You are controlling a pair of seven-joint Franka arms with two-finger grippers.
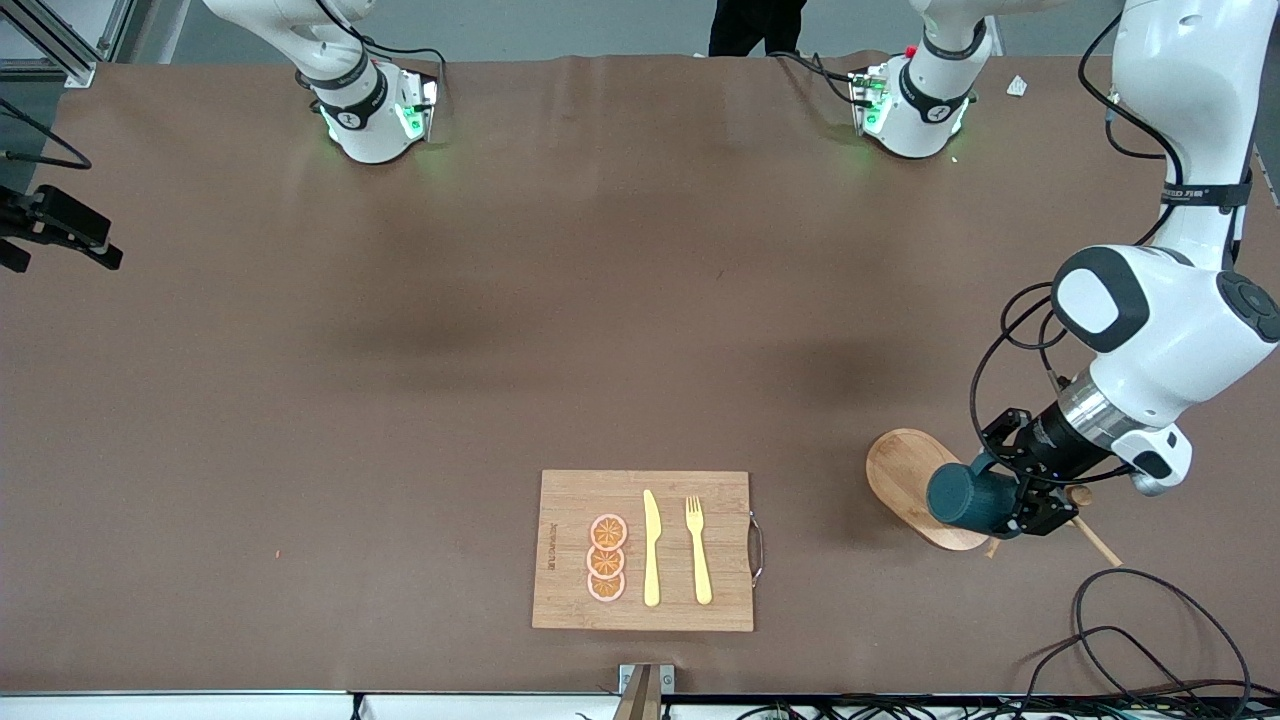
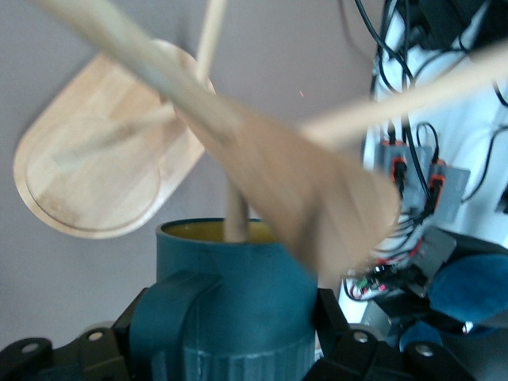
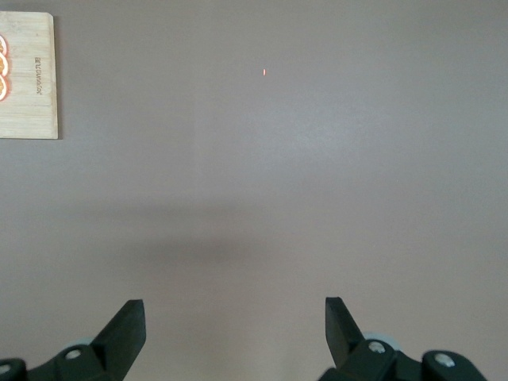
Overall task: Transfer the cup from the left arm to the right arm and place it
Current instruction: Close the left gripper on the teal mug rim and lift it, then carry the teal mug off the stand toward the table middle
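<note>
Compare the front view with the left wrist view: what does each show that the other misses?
Only the front view shows the cutting board with orange slices, knife and fork. Only the left wrist view shows the cup's yellowish inside and a wooden rack's peg reaching into it. Both show the left gripper shut on the cup, lying sideways over the oval wooden base.

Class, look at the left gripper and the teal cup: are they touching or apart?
Touching. In the left wrist view the left gripper has its dark fingers pressed against both sides of the cup; the front view shows it clamped too.
</note>
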